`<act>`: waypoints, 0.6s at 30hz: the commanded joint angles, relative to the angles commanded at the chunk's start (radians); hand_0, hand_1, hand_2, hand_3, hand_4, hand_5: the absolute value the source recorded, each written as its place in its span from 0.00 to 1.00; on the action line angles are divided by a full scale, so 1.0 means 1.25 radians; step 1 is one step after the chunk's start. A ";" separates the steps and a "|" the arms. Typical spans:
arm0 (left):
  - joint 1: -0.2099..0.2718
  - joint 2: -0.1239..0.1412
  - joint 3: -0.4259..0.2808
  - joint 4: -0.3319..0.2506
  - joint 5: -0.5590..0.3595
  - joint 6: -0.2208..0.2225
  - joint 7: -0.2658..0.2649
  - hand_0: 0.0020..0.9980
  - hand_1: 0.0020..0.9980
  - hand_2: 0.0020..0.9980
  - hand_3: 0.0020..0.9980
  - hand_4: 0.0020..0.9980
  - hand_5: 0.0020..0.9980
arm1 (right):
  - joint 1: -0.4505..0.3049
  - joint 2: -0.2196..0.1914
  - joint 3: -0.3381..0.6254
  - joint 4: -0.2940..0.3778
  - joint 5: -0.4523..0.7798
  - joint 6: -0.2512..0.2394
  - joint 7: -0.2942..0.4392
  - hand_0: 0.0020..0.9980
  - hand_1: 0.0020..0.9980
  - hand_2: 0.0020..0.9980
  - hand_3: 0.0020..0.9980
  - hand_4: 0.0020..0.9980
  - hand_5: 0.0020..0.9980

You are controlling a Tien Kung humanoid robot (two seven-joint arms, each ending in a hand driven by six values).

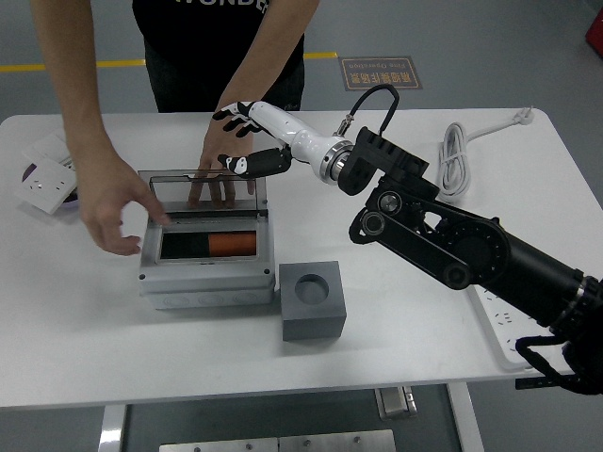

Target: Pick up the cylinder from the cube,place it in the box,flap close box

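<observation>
The orange cylinder [233, 244] lies on its side inside the grey box [207, 282]. The box's clear lid [177, 194] stands raised at the back. The grey cube [314, 299] with a round hole in its top stands right of the box with nothing in the hole. My right hand [241, 139] is open and holds nothing; it hovers just behind the lid's right top edge. A person's hand [209, 155] rests on the table behind the lid. The person's other hand [111, 202] hovers at the box's left side.
A coiled white cable [455, 160] lies at the back right. A white power strip [501, 315] lies under my right arm. A purple tray with white switch plates [42, 179] is at the far left. The person stands at the far side.
</observation>
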 joint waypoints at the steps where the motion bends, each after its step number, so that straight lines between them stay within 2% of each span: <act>1: 0.000 0.000 0.000 0.000 0.001 0.000 0.000 0.61 0.60 0.58 0.56 0.60 0.19 | -0.002 0.001 -0.002 -0.001 0.000 -0.001 0.001 0.83 0.74 0.78 0.83 0.67 0.27; 12: -0.004 -0.002 0.010 0.000 -0.007 -0.001 -0.004 0.61 0.60 0.58 0.56 0.60 0.19 | -0.036 0.002 -0.037 0.004 0.008 -0.010 0.007 0.82 0.74 0.77 0.83 0.67 0.27; 18: -0.002 -0.002 0.013 0.000 -0.011 0.000 -0.005 0.61 0.60 0.58 0.56 0.60 0.19 | -0.061 -0.019 -0.044 0.035 0.009 -0.018 0.009 0.82 0.74 0.77 0.82 0.66 0.28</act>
